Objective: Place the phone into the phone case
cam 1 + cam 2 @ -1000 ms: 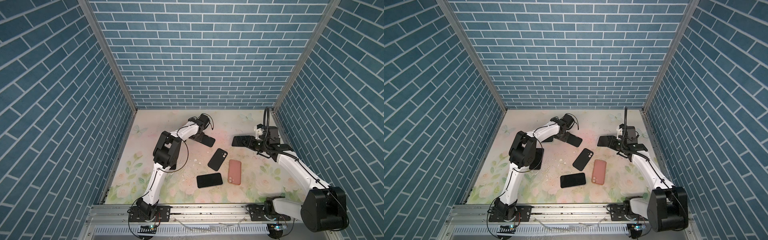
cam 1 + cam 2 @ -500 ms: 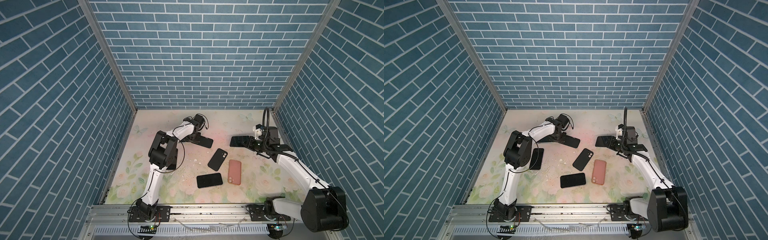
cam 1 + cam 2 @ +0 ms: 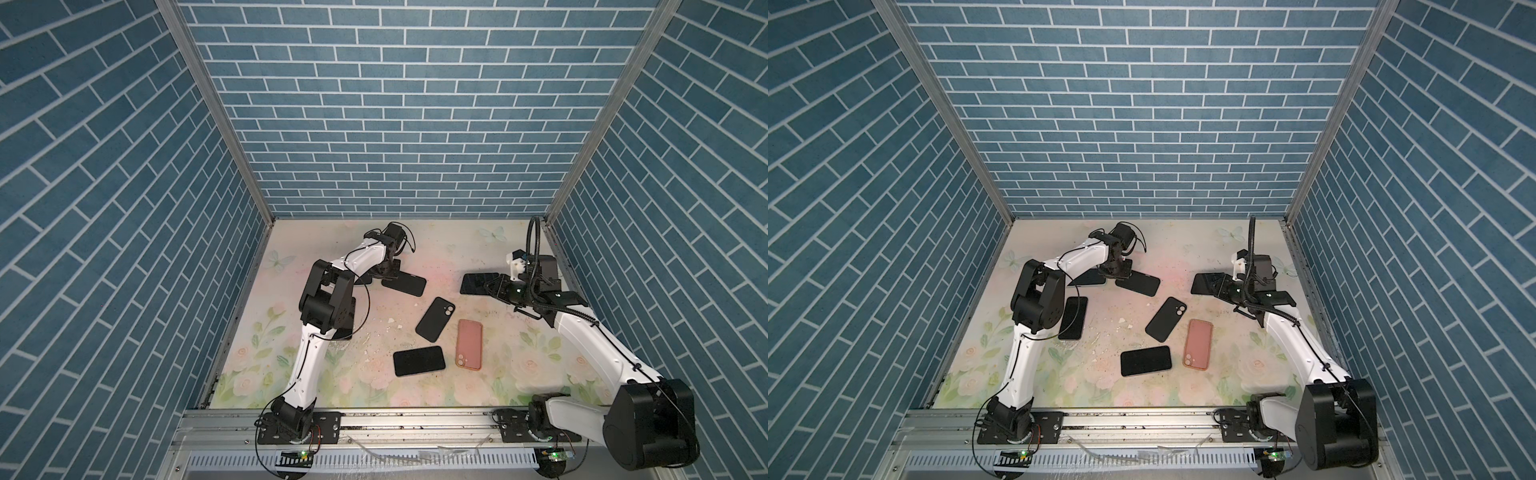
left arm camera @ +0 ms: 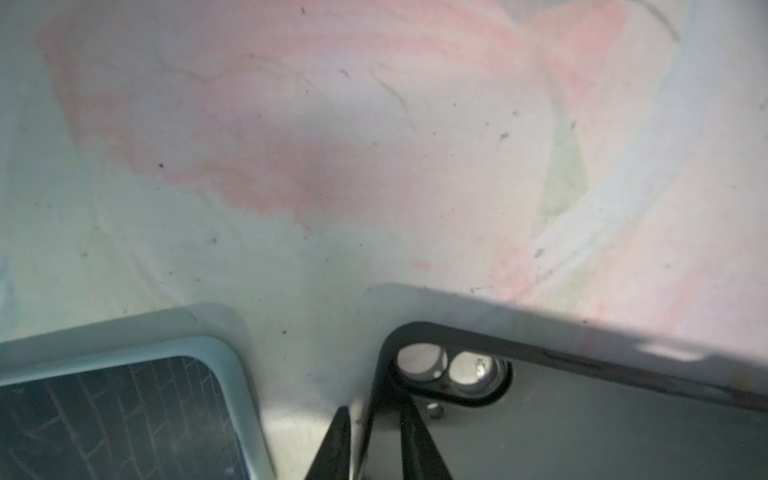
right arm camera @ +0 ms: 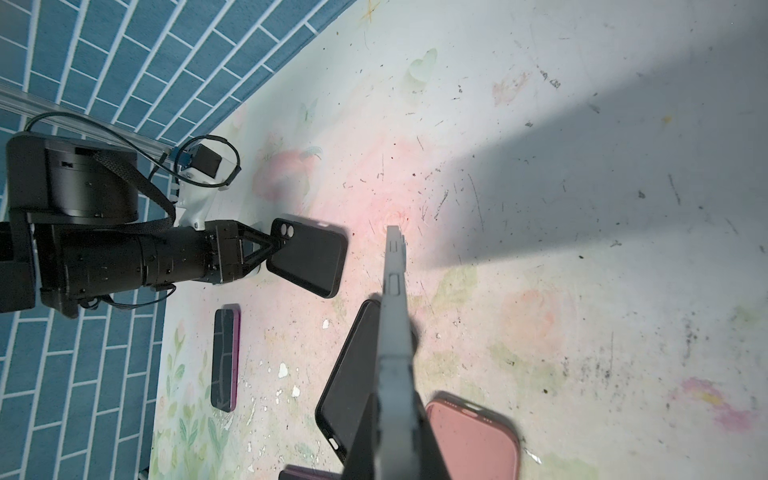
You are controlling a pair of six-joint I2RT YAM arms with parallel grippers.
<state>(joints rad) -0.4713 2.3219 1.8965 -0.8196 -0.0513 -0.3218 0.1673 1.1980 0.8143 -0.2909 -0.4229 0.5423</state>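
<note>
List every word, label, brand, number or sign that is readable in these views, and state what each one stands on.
No readable text in any view.
Black case, pink case, dark phone: no lettering or logo shows on them.
Circuit boards at the near edge: any print on them is too small to read.

Pink case, black case — phone perhaps grey-edged
</note>
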